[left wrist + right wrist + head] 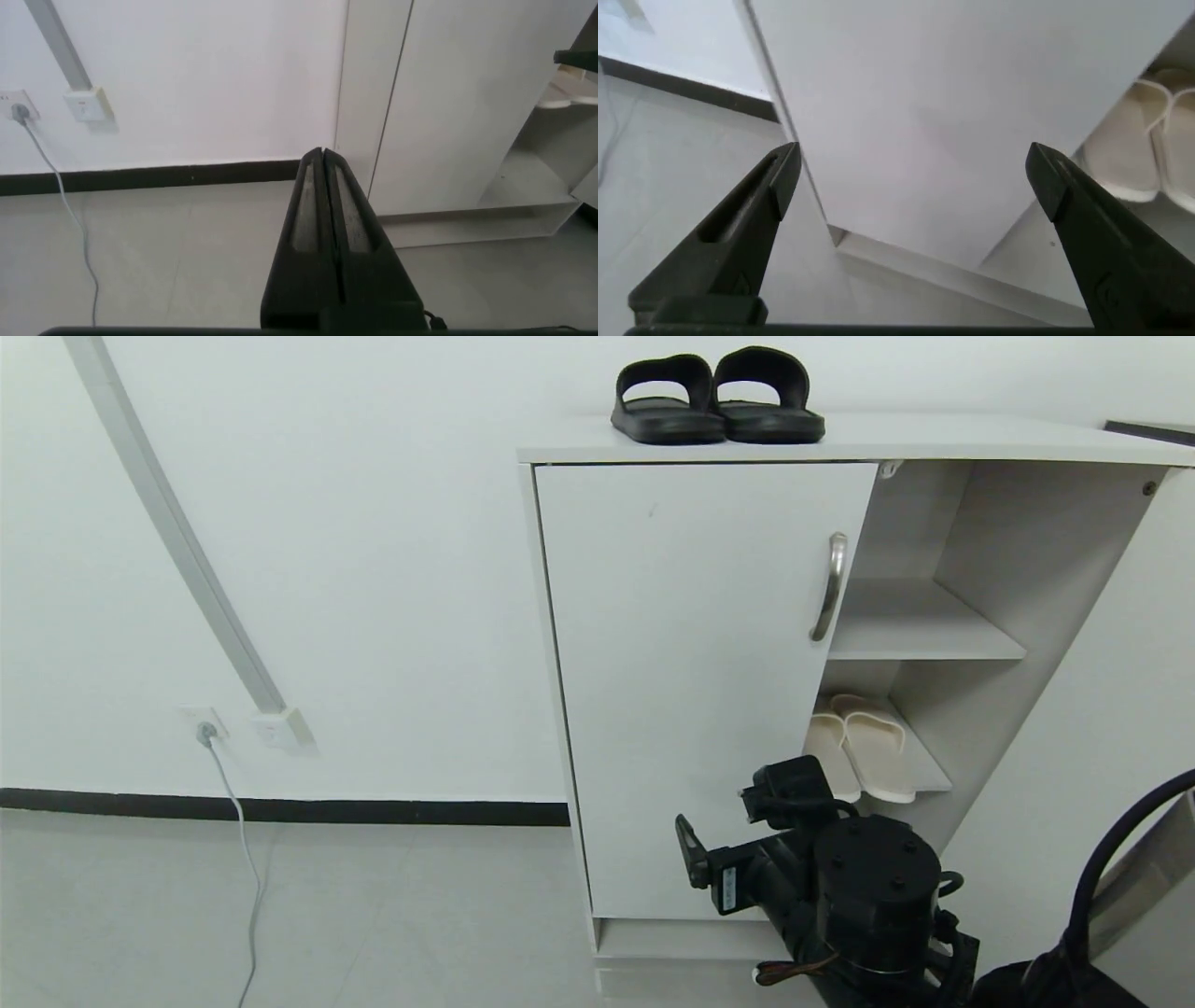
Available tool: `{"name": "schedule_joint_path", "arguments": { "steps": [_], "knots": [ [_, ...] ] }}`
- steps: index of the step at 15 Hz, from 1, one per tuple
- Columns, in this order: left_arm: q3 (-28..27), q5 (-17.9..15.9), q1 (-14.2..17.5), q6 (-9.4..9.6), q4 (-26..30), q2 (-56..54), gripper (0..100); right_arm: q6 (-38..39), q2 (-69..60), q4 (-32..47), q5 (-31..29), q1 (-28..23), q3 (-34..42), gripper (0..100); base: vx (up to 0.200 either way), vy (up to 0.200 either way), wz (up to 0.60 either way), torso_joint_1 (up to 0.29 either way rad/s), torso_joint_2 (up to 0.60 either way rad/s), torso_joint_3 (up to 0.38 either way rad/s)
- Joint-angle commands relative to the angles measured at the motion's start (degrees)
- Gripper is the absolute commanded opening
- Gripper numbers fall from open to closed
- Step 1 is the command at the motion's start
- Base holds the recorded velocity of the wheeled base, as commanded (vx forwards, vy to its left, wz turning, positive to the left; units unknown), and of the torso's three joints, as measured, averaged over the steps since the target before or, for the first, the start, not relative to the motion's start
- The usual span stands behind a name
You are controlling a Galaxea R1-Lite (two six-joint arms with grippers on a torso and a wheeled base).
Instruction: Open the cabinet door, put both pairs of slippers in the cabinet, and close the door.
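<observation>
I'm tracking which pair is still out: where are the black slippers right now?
In the head view, the black slippers sit side by side on top of the cabinet, above its closed left door.

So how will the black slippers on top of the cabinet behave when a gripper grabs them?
The black slippers look like moulded foam or rubber, so probably light and slightly bendy. Flat soles on the cabinet top suggest sliding, not rolling. Being two separate shoes, one may stay behind.

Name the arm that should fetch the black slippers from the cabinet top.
Probably right: the right gripper is open and close to the cabinet door, while the left gripper is shut and sits farther from it.
</observation>
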Motion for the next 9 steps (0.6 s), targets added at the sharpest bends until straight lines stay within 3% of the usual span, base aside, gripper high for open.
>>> {"name": "schedule_joint_path", "arguments": {
  "steps": [1,9],
  "knots": [
    [0.01,0.01,-0.04,-0.05,0.00,0.07,0,0.00,0.12,-0.02,-0.03,0.12,-0.04,100,0.000,0.000,0.00,0.000,0.00,0.000],
    [0.01,0.01,-0.04,-0.05,0.00,0.07,0,0.00,0.21,-0.02,-0.21,0.21,-0.04,100,0.000,0.000,0.00,0.000,0.00,0.000]
  ]
}}
